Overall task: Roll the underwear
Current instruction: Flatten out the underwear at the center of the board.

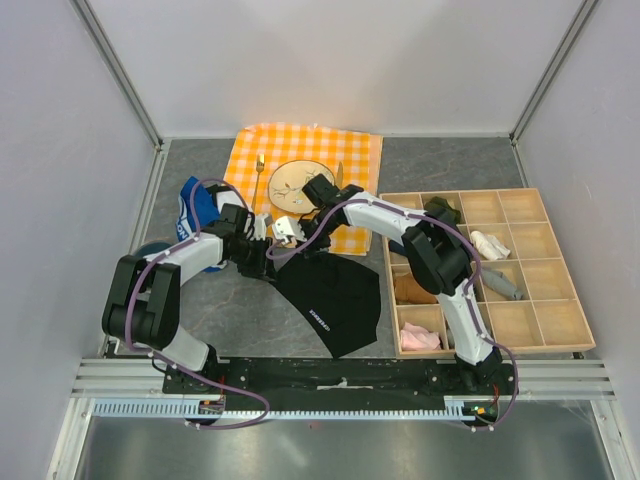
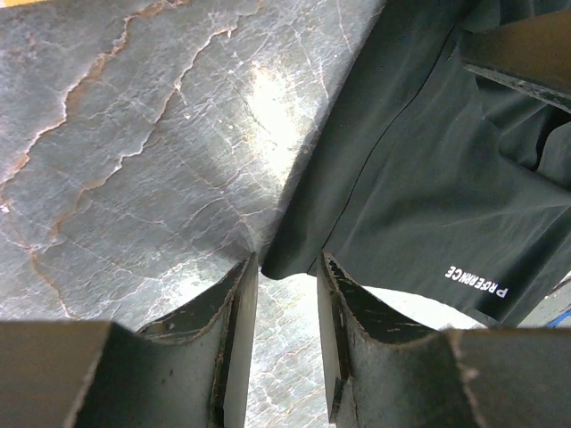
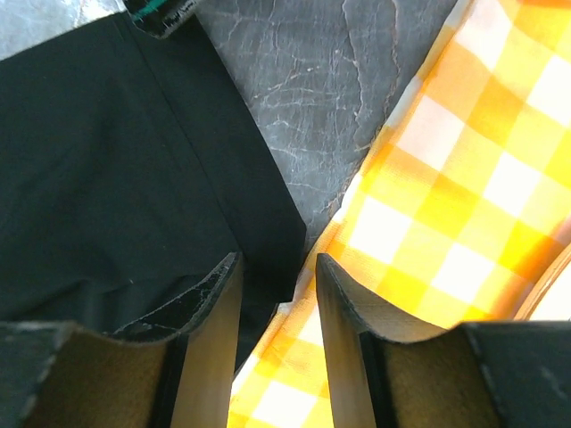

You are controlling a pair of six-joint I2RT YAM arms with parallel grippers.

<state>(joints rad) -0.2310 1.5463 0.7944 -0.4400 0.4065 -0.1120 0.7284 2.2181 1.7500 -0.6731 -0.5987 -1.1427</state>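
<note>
Flat black underwear (image 1: 335,295), 2 parted jaws at its far edge

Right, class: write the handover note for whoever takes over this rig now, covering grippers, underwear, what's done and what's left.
Left gripper: open, a corner of the underwear at its fingertips.
Right gripper: open, over the underwear's edge beside the checked cloth.
The underwear lies spread on the table, unrolled.
Done: nothing rolled yet.
Left: grip the far edge and roll.

The grey marbled table (image 1: 250,310) is carrying the underwear (image 1: 335,290) near its middle, an orange checked cloth (image 1: 300,145) farther back, a wooden tray (image 1: 470,191) at right, a blue garment (image 1: 198,205) at left.
</note>
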